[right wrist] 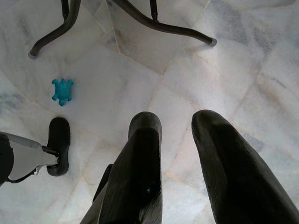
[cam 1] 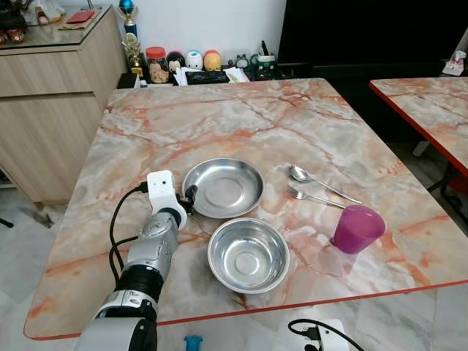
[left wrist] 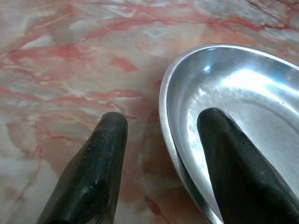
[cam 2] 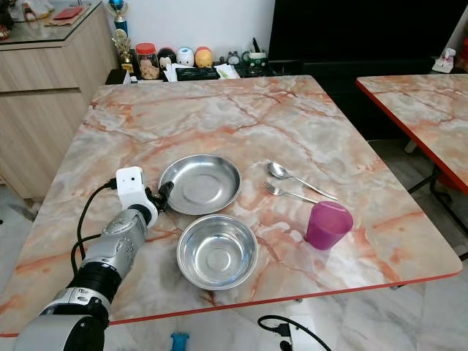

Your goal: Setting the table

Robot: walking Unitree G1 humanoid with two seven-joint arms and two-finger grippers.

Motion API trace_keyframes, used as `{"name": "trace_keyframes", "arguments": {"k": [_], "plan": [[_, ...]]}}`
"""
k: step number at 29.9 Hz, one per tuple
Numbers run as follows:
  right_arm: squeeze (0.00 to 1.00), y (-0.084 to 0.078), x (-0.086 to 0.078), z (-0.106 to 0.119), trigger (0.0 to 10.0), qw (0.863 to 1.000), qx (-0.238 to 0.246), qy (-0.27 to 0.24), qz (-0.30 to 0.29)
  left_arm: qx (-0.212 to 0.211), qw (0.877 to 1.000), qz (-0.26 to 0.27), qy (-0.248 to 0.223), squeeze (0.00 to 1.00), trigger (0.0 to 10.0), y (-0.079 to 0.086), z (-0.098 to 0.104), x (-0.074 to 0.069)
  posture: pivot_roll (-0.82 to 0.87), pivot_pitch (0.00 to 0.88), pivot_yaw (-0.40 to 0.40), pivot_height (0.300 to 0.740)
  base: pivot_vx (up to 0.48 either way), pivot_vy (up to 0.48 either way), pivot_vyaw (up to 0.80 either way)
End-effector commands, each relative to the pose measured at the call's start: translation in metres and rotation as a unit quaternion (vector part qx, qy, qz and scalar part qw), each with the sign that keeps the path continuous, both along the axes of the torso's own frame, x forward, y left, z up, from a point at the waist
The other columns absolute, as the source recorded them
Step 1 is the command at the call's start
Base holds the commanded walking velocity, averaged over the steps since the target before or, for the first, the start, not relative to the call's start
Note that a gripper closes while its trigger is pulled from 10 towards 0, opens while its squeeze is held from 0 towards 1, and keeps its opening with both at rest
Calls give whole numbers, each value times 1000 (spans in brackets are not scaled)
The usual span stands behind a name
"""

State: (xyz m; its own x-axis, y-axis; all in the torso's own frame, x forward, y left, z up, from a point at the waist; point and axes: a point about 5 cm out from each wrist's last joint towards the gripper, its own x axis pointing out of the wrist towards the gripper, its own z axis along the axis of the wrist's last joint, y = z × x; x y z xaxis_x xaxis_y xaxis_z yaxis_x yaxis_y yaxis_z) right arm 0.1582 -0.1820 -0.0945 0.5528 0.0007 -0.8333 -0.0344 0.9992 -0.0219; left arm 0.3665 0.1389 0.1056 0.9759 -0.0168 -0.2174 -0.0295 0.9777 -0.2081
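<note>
A shallow steel plate (cam 1: 223,186) lies on the marble table (cam 1: 219,117), with a steel bowl (cam 1: 248,254) just in front of it near the table's front edge. My left gripper (left wrist: 164,116) is open at the plate's left rim. One finger (left wrist: 233,154) reaches over the inside of the plate and the other (left wrist: 100,158) stays outside above the tabletop. To the right of the plate lie a spoon (cam 1: 300,174) and a fork (cam 1: 307,195). A purple cup (cam 1: 357,228) stands upright in front of them. My right gripper (right wrist: 175,119) hangs idle over the floor, open.
A second marble table (cam 1: 431,102) stands to the right across a gap. A wooden cabinet (cam 1: 44,73) is at the left. Jars and small items (cam 1: 197,64) line the far edge. On the floor are a blue toy (right wrist: 61,91) and table legs (right wrist: 154,21).
</note>
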Motion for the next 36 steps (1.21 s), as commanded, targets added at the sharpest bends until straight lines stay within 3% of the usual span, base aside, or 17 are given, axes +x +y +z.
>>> {"name": "trace_keyframes", "arguments": {"k": [1,36], "plan": [[0,0,0,0,10000,1000,-2,1,1,7,1000,7,-4,0,10000,1,3,2,103,0,-19,740,0,0,0],[0,0,0,0,10000,1000,-2,1,3,22,1000,-17,7,0,10000,-7,-4,2,106,0,-18,740,0,0,0]]}}
